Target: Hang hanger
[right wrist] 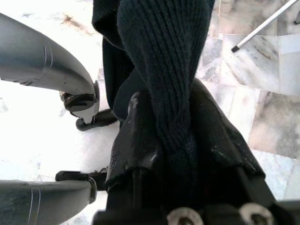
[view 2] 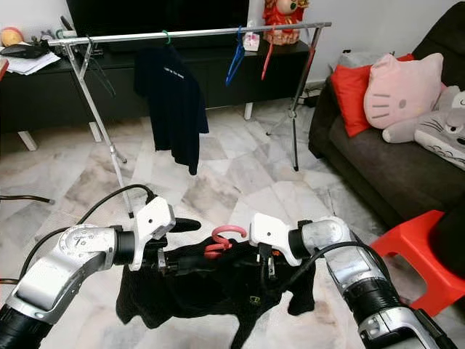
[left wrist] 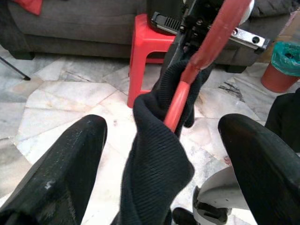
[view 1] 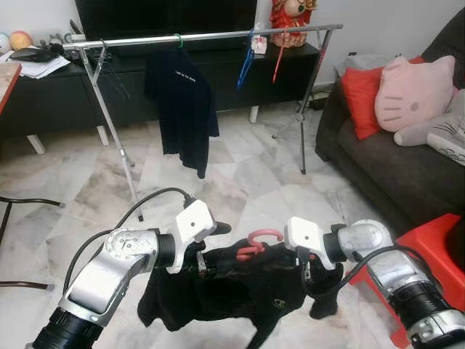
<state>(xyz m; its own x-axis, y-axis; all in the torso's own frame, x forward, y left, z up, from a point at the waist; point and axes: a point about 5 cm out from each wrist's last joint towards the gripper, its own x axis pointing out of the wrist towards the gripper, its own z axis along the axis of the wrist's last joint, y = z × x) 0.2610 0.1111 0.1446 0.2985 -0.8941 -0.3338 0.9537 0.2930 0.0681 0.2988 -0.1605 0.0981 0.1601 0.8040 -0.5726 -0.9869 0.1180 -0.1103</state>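
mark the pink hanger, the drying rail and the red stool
pink hanger (view 1: pixel 263 235): left eye view, top of its hook.
drying rail (view 1: pixel 218 35): left eye view, middle of the horizontal bar.
red stool (view 2: pixel 415 247): right eye view, its seat top.

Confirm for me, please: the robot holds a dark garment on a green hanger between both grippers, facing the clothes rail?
Not quite: the hanger under the dark garment is pinkish red, as the left eye view shows. The rest holds: both grippers carry it, facing the clothes rail.

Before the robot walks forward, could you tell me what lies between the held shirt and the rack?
Bare marble floor lies between the black shirt on its pink hanger and the rack, in both eye views.
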